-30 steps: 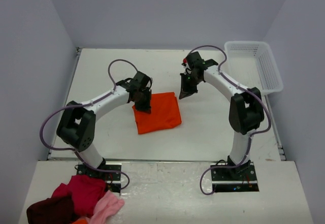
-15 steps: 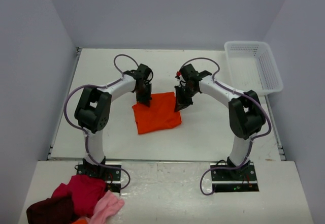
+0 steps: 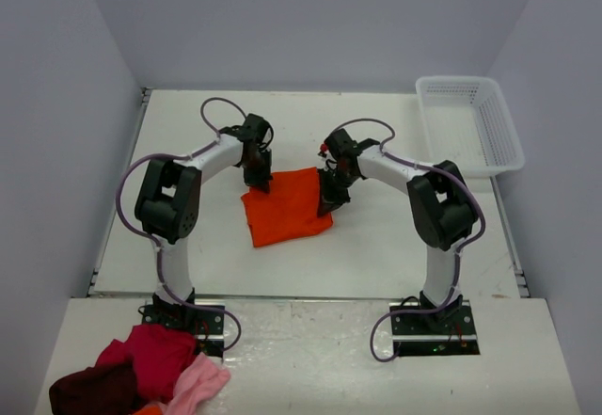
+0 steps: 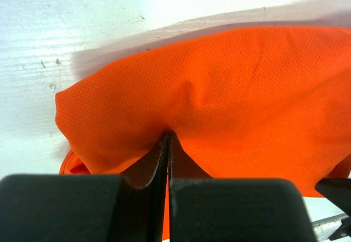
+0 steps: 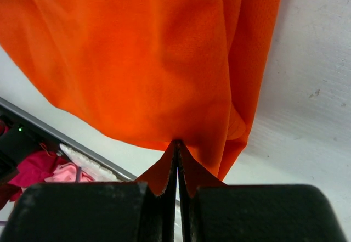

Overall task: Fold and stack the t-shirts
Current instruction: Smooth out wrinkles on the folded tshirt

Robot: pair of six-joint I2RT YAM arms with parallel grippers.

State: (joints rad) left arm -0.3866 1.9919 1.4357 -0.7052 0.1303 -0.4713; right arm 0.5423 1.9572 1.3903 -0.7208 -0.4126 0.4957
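Note:
One bright orange t-shirt (image 3: pixel 287 210) lies folded into a rough square mid-table. My left gripper (image 3: pixel 257 183) is at its far left corner. In the left wrist view the fingertips (image 4: pixel 168 135) are shut, with the t-shirt (image 4: pixel 230 88) puckered into them. My right gripper (image 3: pixel 326 202) is at the right edge of the cloth. In the right wrist view its jaws (image 5: pixel 177 142) are shut and empty, their tips on the t-shirt (image 5: pixel 137 61), which lies on the table there. No label shows.
A white mesh basket (image 3: pixel 509 142) stands at the far right of the table. A heap of red, maroon and pink clothes (image 3: pixel 150 370) lies on the near platform by the left arm's base, and shows as clothes (image 5: pixel 38 173) in the right wrist view.
The right gripper came down from beyond the shirt onto its right edge. The left gripper shifted to the far left corner. The shirt slid slightly left.

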